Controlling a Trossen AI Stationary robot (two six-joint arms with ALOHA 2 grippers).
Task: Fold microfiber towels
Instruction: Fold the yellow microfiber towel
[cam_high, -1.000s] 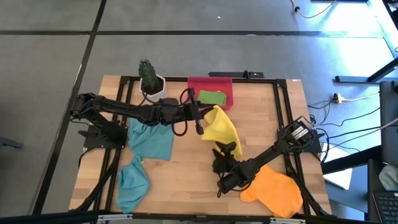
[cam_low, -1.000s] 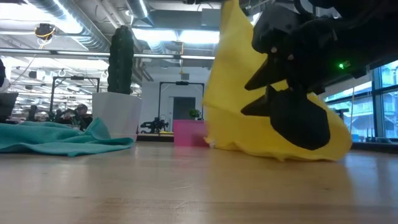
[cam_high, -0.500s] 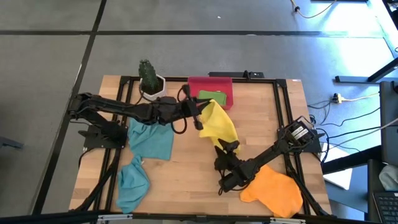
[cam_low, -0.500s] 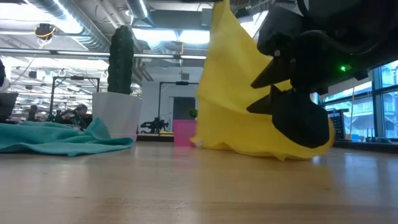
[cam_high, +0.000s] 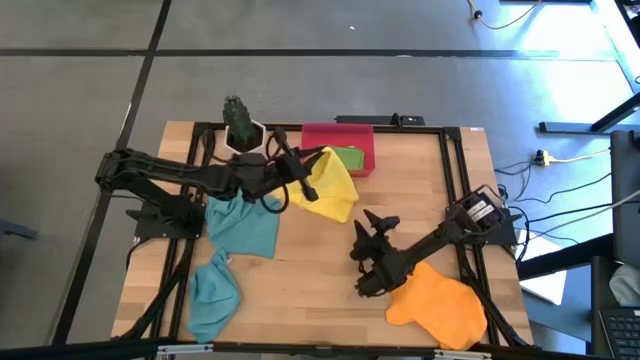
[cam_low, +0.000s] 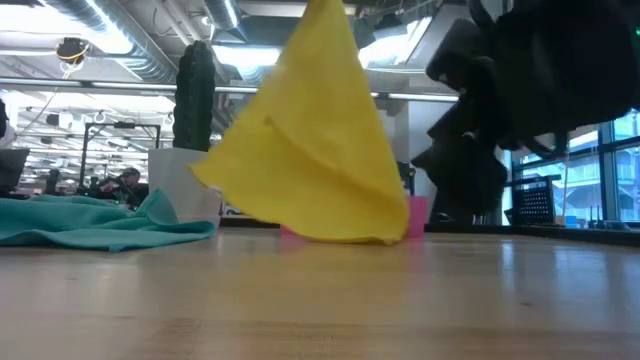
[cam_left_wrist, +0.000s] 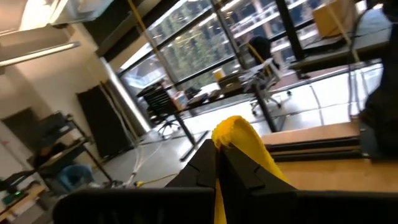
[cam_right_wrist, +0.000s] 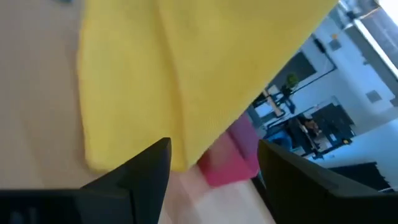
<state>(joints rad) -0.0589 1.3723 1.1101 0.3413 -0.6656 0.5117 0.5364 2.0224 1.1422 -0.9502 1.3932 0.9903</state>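
**Yellow towel carried left, right tool released**

Since a second ago the yellow towel (cam_high: 327, 187) has moved left, clear of the right tool (cam_high: 374, 230), which stands spread and empty near the orange towel (cam_high: 442, 306). Farther off, the left tool (cam_high: 303, 186) pinches the yellow towel's corner, lifting it to hang above the worktop (cam_high: 300, 270), likely for laying out flat.

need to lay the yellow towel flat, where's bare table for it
Bare wood lies mid-table, between the teal towel and the open right gripper. Another strip runs along the front edge, between the second teal towel and the orange towel. The back is crowded: plant pot, red tray, and the yellow towel hanging from the shut left gripper.
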